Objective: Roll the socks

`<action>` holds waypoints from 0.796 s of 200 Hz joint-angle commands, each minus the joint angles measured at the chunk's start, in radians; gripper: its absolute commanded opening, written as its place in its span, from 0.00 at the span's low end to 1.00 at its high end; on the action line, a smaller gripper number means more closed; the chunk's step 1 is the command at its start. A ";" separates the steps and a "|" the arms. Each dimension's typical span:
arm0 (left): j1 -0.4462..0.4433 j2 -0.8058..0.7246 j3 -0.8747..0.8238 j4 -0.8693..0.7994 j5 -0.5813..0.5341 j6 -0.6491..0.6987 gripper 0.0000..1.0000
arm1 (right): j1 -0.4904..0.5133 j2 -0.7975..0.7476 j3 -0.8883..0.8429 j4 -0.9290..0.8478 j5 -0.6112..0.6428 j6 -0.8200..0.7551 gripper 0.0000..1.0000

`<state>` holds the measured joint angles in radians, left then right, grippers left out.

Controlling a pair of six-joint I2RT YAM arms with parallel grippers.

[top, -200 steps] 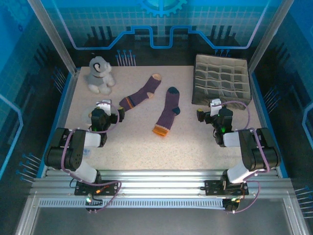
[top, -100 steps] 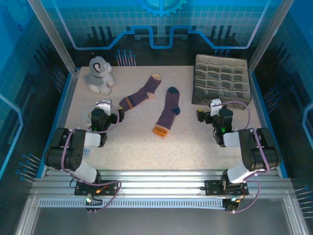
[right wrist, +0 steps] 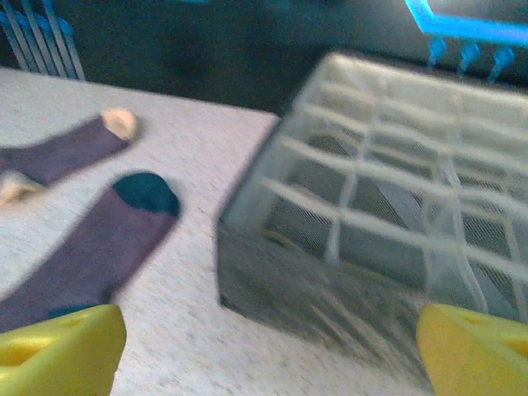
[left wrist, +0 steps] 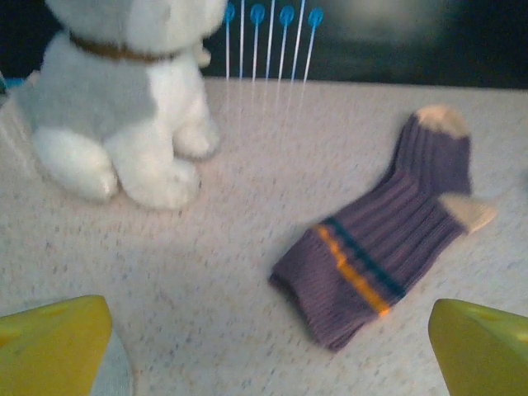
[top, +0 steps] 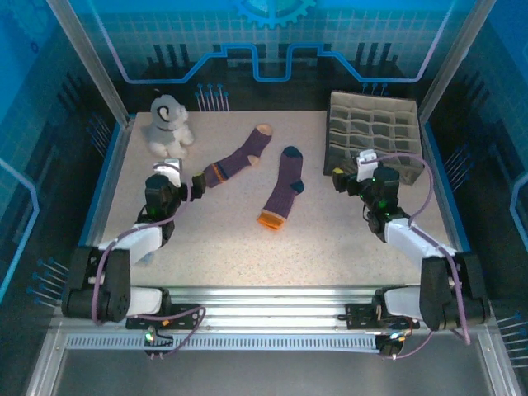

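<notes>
table: speckled beige tabletop [top: 214, 239] inside a blue-lit frame, everything sits on it

organizer: grey fabric box with a grid of small compartments [top: 375, 140], back right corner. The right wrist camera sees its near wall and cells [right wrist: 379, 223] up close, kinda blurry

plush: grey and white stuffed toy dog [top: 167, 128], sitting upright at the back left. In the left wrist view [left wrist: 115, 107] it has a brown collar

sock 1: purple knit sock with tan toe and heel and an orange-banded cuff [top: 235, 158]. It's flat and unrolled, lying on a diagonal in the middle back of the table, toe toward the back, cuff toward the left arm. The left wrist view has it [left wrist: 388, 239] ahead and to the right, cuff end nearest the camera

sock 2: purple knit sock with navy toe and heel and an orange cuff [top: 285, 194], also flat and unrolled. It's just right of sock 1 and not touching it, toe to the back, cuff toward the near edge. The right wrist view catches it [right wrist: 91, 247] on the left

left gripper [top: 173, 180]: jaws spread wide, nothing in them, near sock 1's cuff. Yellow fingertips [left wrist: 54, 342] sit in the bottom corners of its wrist view

right gripper [top: 365, 175]: jaws also wide apart and empty, just in front of the organizer and well apart from both socks. Yellow fingertips [right wrist: 474, 351] are at the bottom corners of its wrist view
</notes>
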<state>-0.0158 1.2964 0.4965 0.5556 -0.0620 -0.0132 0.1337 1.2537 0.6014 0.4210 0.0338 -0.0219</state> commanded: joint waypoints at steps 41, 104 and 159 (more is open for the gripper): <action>-0.054 -0.197 0.133 -0.537 0.223 -0.185 0.99 | 0.532 0.061 0.187 -0.537 0.067 -0.189 0.73; -0.101 -0.339 0.088 -0.692 0.289 -0.197 0.91 | 0.761 0.368 0.335 -0.643 0.199 -0.315 0.63; -0.102 -0.324 0.090 -0.677 0.299 -0.190 0.89 | 0.766 0.524 0.408 -0.610 0.326 -0.365 0.68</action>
<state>-0.1139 0.9688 0.5995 -0.1078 0.2050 -0.1860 0.8902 1.7229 0.9775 -0.1886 0.2676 -0.3428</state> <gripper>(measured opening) 0.895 0.675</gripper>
